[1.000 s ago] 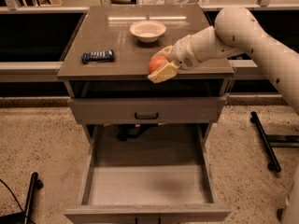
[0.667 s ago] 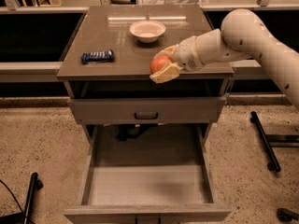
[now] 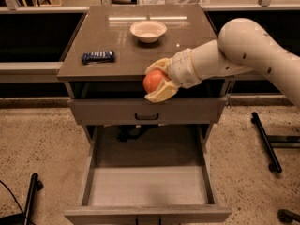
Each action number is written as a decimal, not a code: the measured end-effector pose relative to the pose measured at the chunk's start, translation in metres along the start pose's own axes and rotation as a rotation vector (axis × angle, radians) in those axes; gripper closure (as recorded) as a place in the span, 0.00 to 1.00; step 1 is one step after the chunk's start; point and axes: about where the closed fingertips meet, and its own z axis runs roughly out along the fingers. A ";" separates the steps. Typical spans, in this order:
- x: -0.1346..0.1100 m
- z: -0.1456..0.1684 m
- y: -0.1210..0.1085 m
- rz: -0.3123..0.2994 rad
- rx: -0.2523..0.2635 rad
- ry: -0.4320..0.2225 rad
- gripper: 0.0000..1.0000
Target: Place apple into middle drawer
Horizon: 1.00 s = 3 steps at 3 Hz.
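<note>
My gripper (image 3: 154,81) is shut on the apple (image 3: 153,81), a round orange-red fruit held between the cream fingers. It hangs at the front edge of the brown cabinet top (image 3: 117,55), just above the closed top drawer front (image 3: 147,111). The middle drawer (image 3: 147,186) is pulled out wide below, its flat grey bottom bare. The apple is above the drawer's back part, well clear of it.
A white bowl (image 3: 148,31) stands at the back of the cabinet top. A dark blue wrapped bar (image 3: 98,56) lies at its left. Black stand legs (image 3: 265,142) lie on the floor to the right, another black leg (image 3: 29,198) to the lower left.
My gripper has carried the apple a little forward, off the cabinet top's edge toward the space above the open drawer.
</note>
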 end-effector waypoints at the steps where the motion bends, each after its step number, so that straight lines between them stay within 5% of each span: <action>1: 0.004 0.007 0.010 0.006 -0.023 0.007 1.00; 3: 0.065 0.039 0.048 0.107 -0.130 -0.087 1.00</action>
